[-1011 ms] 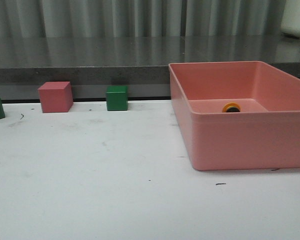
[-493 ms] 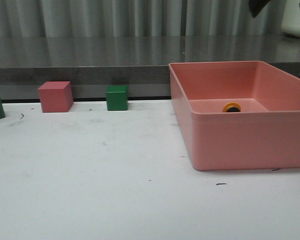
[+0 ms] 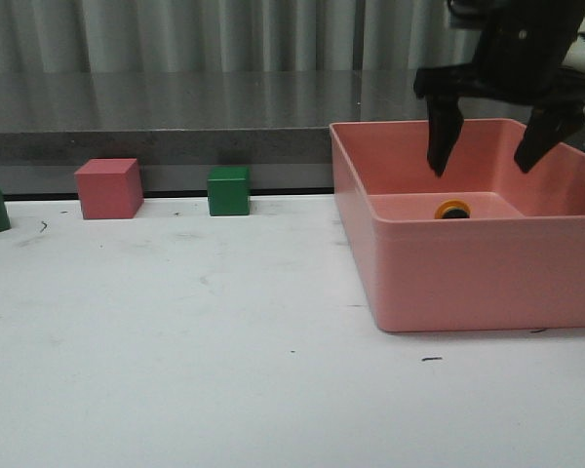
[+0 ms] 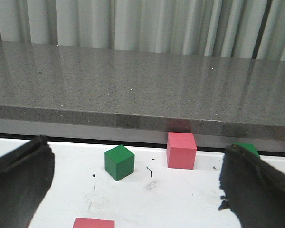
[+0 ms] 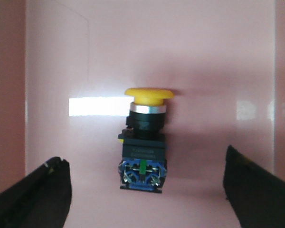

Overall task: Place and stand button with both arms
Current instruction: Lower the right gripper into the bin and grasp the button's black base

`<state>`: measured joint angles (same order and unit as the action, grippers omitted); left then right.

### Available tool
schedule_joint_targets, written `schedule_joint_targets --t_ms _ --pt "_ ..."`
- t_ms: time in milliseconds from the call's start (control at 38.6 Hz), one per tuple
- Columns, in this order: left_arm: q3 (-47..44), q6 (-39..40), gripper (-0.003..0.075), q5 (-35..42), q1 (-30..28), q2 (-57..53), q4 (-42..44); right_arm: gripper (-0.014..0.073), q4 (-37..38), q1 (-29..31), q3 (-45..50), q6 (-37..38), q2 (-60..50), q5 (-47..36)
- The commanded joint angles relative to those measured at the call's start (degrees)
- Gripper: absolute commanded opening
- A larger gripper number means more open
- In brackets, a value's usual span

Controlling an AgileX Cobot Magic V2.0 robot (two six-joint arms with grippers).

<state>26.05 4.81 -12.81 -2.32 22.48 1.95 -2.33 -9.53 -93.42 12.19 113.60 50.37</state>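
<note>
The right gripper hung wide open and empty above the button, which lay on its side on the floor of the pink bin, its long axis along the floor. Nothing was grasped yet; lifting, placing and standing remained.

Front view: low over the near edge of the white worktop, facing its far edge; pink bin at right.
Left wrist view: close above the worktop, facing the far edge.
Right wrist view: looks straight down, close, into the bin.
Shared: pink cube, green cube; button.
</note>
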Motion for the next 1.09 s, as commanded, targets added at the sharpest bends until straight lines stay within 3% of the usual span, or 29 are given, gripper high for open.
schedule_joint_targets --t_ms 0,285,726,1063 --pt "2.13 0.48 0.0680 4.94 0.01 0.78 -0.04 0.0661 0.77 0.06 -2.44 1.05 0.09 -1.22" --pt "2.13 0.48 0.0680 4.94 0.01 0.78 -0.04 0.0624 -0.43 0.06 -2.47 1.11 4.70 -4.96" --pt "2.13 0.48 0.0680 4.94 0.01 0.78 -0.04 0.0275 -0.66 0.06 -2.98 1.06 5.30 -4.90" --pt "2.13 0.48 0.0680 4.94 0.01 0.78 -0.04 0.0251 -0.73 -0.27 -2.98 1.02 0.85 -4.28"
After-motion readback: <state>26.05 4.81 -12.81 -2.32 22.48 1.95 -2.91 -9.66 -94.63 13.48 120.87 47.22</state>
